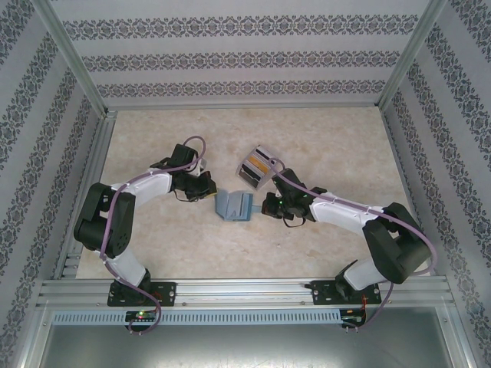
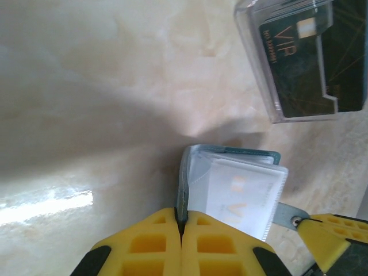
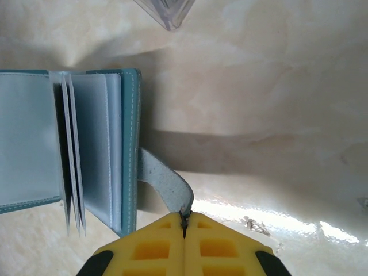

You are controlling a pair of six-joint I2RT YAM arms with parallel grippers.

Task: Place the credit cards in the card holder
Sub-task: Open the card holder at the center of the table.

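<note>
The teal card holder (image 1: 233, 205) lies open on the table between my two grippers, its frosted sleeves fanned up. My left gripper (image 2: 181, 221) is shut on the edge of the card holder's (image 2: 230, 184) left cover. A card (image 2: 238, 195) shows faintly through one sleeve. My right gripper (image 3: 184, 221) is shut on the holder's grey strap tab (image 3: 167, 181), beside the right cover (image 3: 131, 149). Other credit cards (image 1: 257, 165) stand in a clear slanted tray behind the holder. A dark card (image 2: 299, 52) marked VIP faces the left wrist view.
The clear tray (image 2: 270, 98) sits just behind the holder, and its corner (image 3: 168, 12) shows at the top of the right wrist view. Metal frame rails (image 1: 245, 287) and patterned walls (image 1: 245, 54) border the beige table (image 1: 345, 146).
</note>
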